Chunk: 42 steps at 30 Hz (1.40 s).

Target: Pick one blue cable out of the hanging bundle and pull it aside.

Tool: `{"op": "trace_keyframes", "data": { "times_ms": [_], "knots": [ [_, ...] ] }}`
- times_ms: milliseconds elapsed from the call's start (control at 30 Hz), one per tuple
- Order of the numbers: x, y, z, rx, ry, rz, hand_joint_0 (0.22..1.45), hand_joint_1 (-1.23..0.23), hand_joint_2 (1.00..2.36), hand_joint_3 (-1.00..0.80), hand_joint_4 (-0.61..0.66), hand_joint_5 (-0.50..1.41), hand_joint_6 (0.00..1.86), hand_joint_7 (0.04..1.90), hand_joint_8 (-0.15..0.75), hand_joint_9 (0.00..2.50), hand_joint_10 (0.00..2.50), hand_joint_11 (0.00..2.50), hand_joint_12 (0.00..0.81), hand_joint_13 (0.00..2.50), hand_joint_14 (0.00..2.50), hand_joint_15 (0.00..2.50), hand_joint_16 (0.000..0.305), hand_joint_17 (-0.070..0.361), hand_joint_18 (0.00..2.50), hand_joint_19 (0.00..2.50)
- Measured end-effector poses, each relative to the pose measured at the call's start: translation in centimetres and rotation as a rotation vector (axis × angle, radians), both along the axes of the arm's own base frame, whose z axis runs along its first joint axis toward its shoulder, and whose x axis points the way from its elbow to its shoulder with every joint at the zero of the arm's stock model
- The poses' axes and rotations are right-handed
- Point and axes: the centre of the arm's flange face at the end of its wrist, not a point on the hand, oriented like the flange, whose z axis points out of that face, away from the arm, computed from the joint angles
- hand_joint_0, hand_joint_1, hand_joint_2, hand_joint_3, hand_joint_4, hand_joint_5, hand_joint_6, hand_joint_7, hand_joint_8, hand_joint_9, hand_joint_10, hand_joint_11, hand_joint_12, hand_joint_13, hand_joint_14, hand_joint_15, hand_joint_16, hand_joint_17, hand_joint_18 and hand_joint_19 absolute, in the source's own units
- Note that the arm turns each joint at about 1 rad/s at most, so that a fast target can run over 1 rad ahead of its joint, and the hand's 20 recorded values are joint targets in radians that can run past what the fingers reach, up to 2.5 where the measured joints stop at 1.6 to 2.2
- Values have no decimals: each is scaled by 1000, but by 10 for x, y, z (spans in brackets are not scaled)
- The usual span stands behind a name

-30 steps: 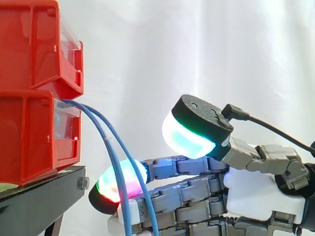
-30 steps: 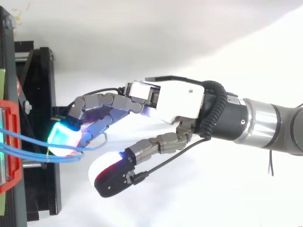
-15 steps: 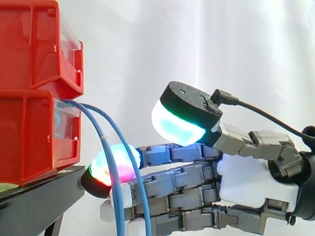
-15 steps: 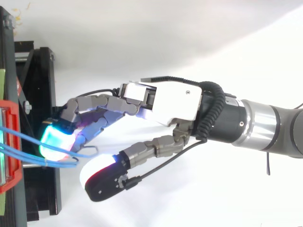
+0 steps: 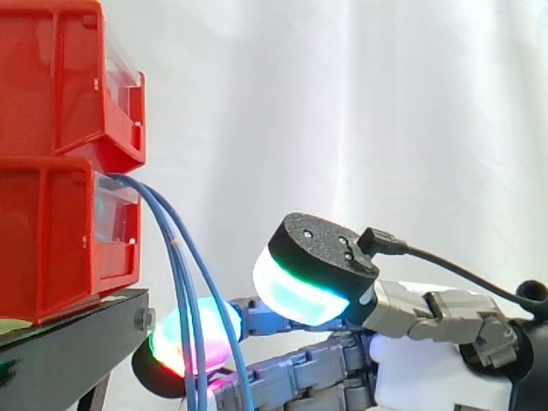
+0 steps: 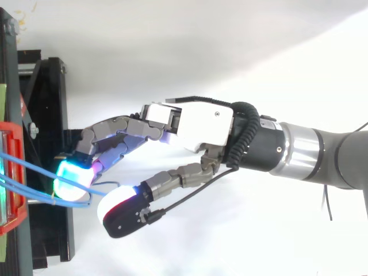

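Blue cables (image 5: 178, 261) come out of the lower red bin (image 5: 51, 235) and hang down in front of the black stand (image 5: 68, 347). My hand (image 5: 428, 372) reaches in from the right with its fingers stretched out nearly straight. The glowing fingertips (image 5: 193, 338) lie right behind the cables and seem to touch them. The thumb pad (image 5: 300, 287) stands apart, above and to the right, with nothing under it. From above, the cables (image 6: 31, 169) run from the bin's edge (image 6: 12, 215) past the cyan fingertips (image 6: 72, 178), one looping under them. The hand (image 6: 201, 123) is open.
A second red bin (image 5: 60, 77) sits stacked on the lower one. The black stand (image 6: 49, 115) fills the left edge in the top view, close under the fingertips. A white curtain hangs behind, and white floor lies right of the stand.
The hand has sunk lower and crept left toward the bins. The thumb has come down with it. The cables now hang steeper and closer together against the fingertips.
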Motion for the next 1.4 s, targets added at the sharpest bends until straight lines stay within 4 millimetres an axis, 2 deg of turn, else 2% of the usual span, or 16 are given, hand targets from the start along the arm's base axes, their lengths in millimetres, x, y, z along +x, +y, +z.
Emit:
{"op": "trace_keyframes", "data": {
  "times_ms": [333,700,900,1100,1200,1267,1400],
  "knots": [
    [12,1,-25,31,-22,8,541,-621,1003,-462,154,-95,644,1082,294,709,5,129,356,524,10,252,49,111,459,442],
    [21,3,-16,48,-36,21,530,-636,1000,-500,155,-101,679,1021,301,732,5,146,358,544,10,254,50,112,482,447],
    [29,8,-3,47,-44,25,531,-646,1000,-500,164,-100,708,996,307,764,5,161,356,570,10,260,50,112,503,451],
    [33,13,3,34,-48,25,583,-752,1000,-500,137,-108,772,983,299,776,6,175,345,596,10,274,47,106,530,461],
    [33,18,3,25,-45,29,599,-761,1005,-434,91,-119,795,1038,299,776,6,191,345,601,11,279,46,104,541,465],
    [33,22,3,23,-43,32,601,-769,1011,-360,82,-140,853,993,299,779,7,211,346,603,11,282,46,104,546,463],
    [32,26,2,23,-36,31,611,-771,1010,-384,93,-148,874,925,300,782,7,215,344,610,12,289,46,104,547,474]
  ]
}}
